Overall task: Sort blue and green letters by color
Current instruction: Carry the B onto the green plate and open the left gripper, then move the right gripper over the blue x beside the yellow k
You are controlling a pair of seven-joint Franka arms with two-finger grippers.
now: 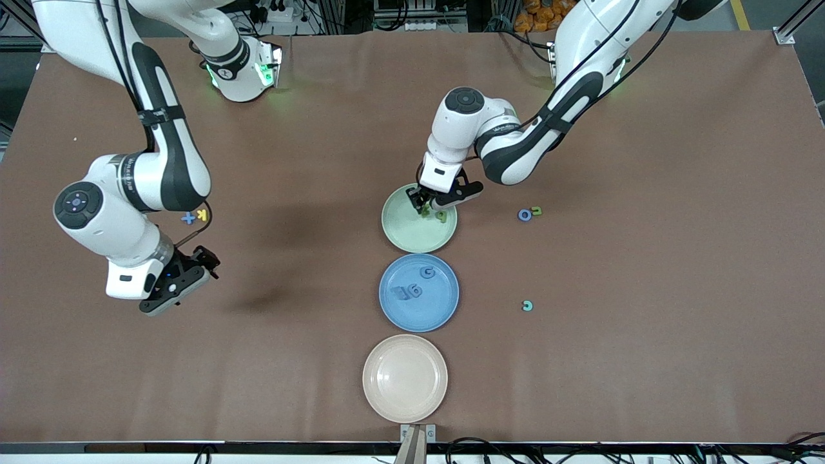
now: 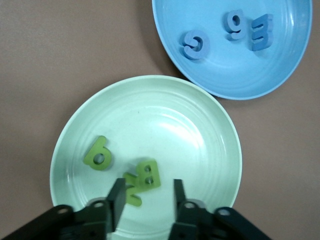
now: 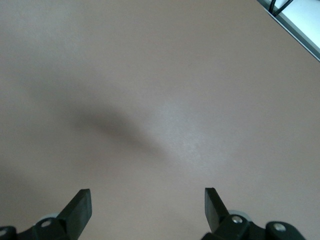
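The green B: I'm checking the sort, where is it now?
The green B lies in the green plate, beside a green 6, under the left hand, whose fingers stand apart.

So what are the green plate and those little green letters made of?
The green plate looks like smooth, glossy plastic: light glints off its ridged rings. The green letters look like matte foam or soft plastic, thick with flat, dull faces, though I can't be sure which.

I count three plates, three blue letters on the blue one, and three green letters under my pincer.
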